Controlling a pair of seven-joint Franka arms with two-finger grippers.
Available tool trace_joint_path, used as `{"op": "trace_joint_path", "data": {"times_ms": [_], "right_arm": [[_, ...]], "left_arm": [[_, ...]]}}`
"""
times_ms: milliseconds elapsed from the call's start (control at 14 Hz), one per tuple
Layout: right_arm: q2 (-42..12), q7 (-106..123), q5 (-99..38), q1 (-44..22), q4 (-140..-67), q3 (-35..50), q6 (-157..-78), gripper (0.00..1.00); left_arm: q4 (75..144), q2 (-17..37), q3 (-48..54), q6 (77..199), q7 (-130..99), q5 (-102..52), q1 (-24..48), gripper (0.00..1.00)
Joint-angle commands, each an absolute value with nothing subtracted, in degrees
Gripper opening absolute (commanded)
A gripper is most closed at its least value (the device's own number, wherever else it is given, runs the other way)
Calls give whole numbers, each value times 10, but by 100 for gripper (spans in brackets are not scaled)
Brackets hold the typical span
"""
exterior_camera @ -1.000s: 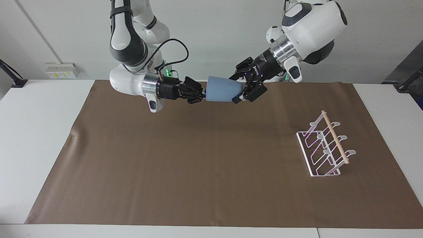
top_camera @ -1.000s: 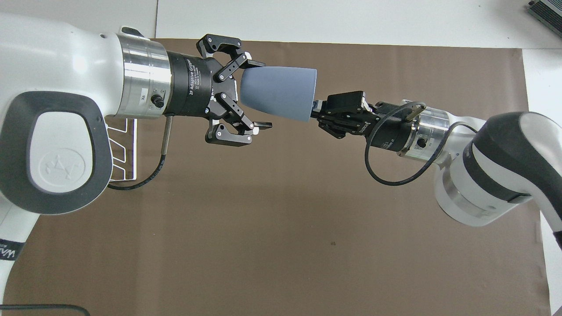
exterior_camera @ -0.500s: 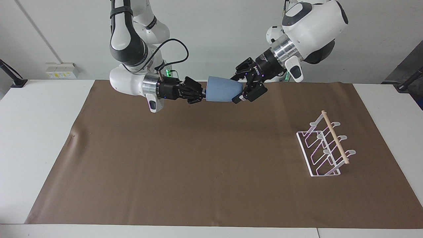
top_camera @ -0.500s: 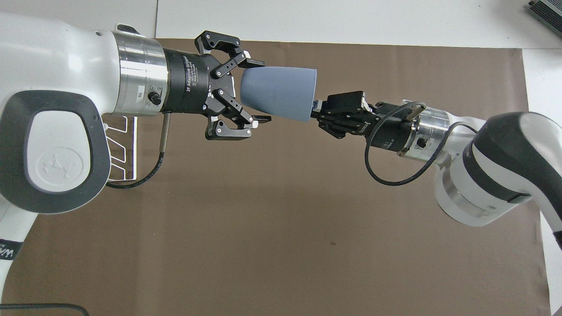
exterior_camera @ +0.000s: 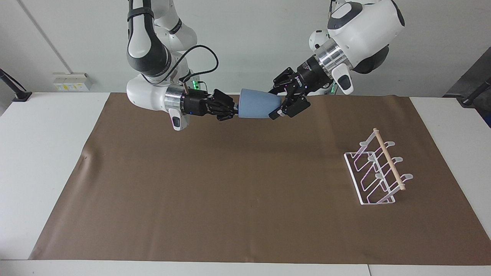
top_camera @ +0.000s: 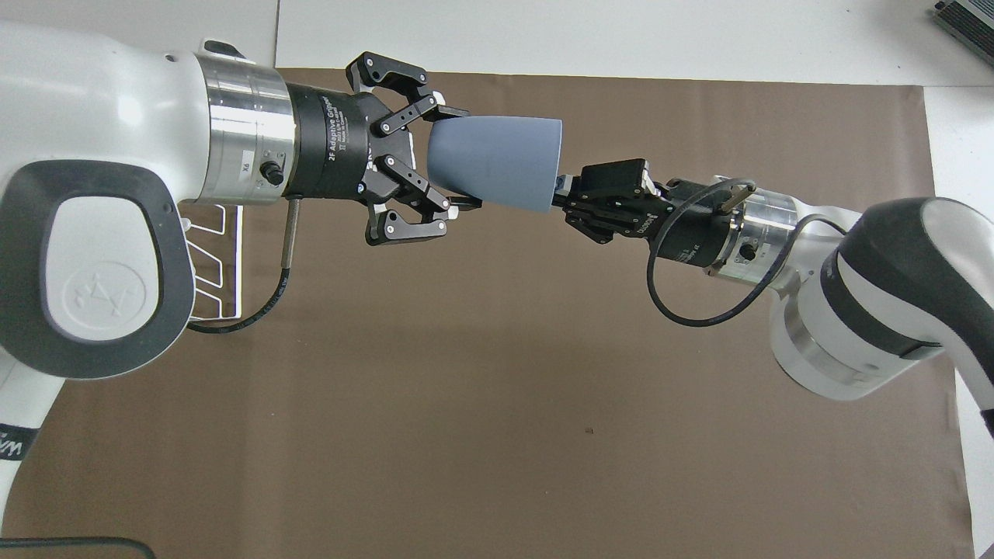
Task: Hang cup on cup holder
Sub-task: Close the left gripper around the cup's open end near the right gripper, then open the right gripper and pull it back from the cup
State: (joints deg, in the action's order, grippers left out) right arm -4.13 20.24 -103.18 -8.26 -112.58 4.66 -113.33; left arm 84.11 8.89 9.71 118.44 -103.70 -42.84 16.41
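Both grippers (top_camera: 458,163) (top_camera: 561,203) raised, fingers facing each other.

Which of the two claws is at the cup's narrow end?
The left gripper, at the cup's narrow base; the right gripper pinches its wide rim.

Cup (exterior_camera: 259,103): small matte light-blue tumbler, plain, without handle, tapered; lying on its side in the air over the brown mat (exterior_camera: 238,199), at the mat's edge nearest the robots; narrow base pointing toward the left arm's end of the worktop, wide mouth toward the right arm's end.

Cup holder (exterior_camera: 378,168): white wire rack, rectangular base, slanted looped prongs with rounded tips, light wooden rod along the top; standing upright on the mat, well apart from the cup, toward the left arm's end and farther from the robots; no cup on its prongs.
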Motion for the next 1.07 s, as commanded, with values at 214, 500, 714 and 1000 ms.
{"op": "trace_joint_path", "data": {"times_ms": [214, 500, 714, 1000], "right_arm": [[-25, 213, -1049, -93, -1143, 51, -1158, 0], [-25, 199, -1048, -92, -1143, 50, -1158, 12], [-25, 190, -1049, -92, -1143, 50, -1158, 57], [-25, 187, -1049, -92, -1143, 50, -1158, 61]], "left_arm": [[830, 91, 92, 1201, -1047, -418, 169, 0], [830, 91, 93, 1201, -1045, -407, 169, 0], [831, 91, 93, 1201, -1045, -407, 168, 0], [831, 91, 92, 1201, -1045, -407, 169, 0]]}}
